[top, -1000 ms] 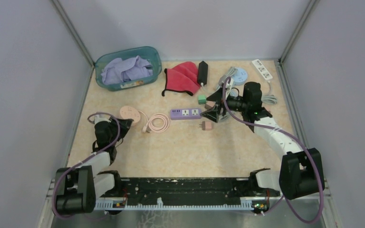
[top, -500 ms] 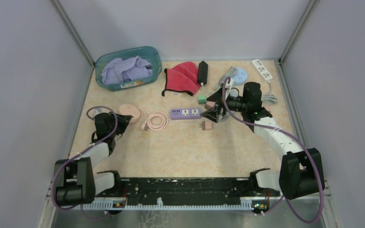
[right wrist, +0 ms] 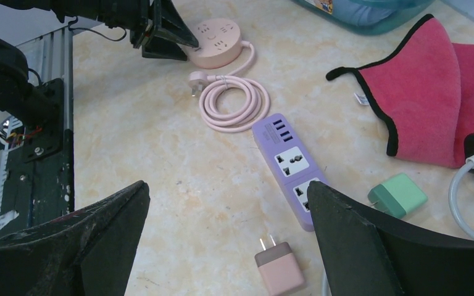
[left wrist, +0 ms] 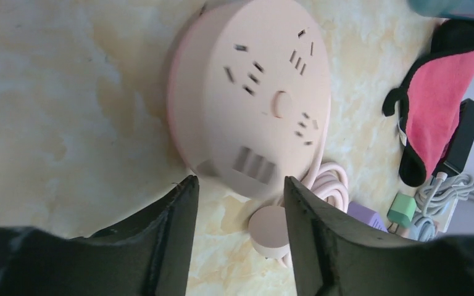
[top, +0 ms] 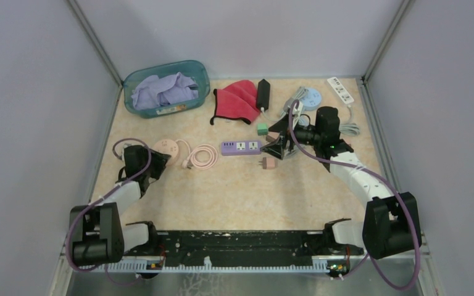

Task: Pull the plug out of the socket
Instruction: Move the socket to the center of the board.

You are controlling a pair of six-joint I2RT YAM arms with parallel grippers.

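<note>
The purple socket strip [top: 241, 147] [right wrist: 290, 169] lies mid-table with nothing plugged into it. A pink plug [top: 268, 163] [right wrist: 279, 267] lies loose on its side just in front of the strip's right end, prongs toward the strip. My right gripper [top: 278, 147] [right wrist: 228, 197] hovers open over that end, the pink plug below and between its fingers. My left gripper [top: 160, 159] [left wrist: 237, 188] is open at the near edge of a round pink socket [top: 168, 147] [left wrist: 253, 92], holding nothing.
A coiled pink cord [top: 203, 157] with its plug [left wrist: 270, 229] lies beside the round socket. A green plug [top: 262, 129] [right wrist: 398, 194], red cloth [top: 237, 98], black adapter [top: 263, 94], blue round socket [top: 311, 97], white strip [top: 340, 90] and teal basket [top: 196, 66] stand further back.
My left gripper has moved down a little beside the round pink socket and its jaws have spread wider. The right arm has stayed still.
</note>
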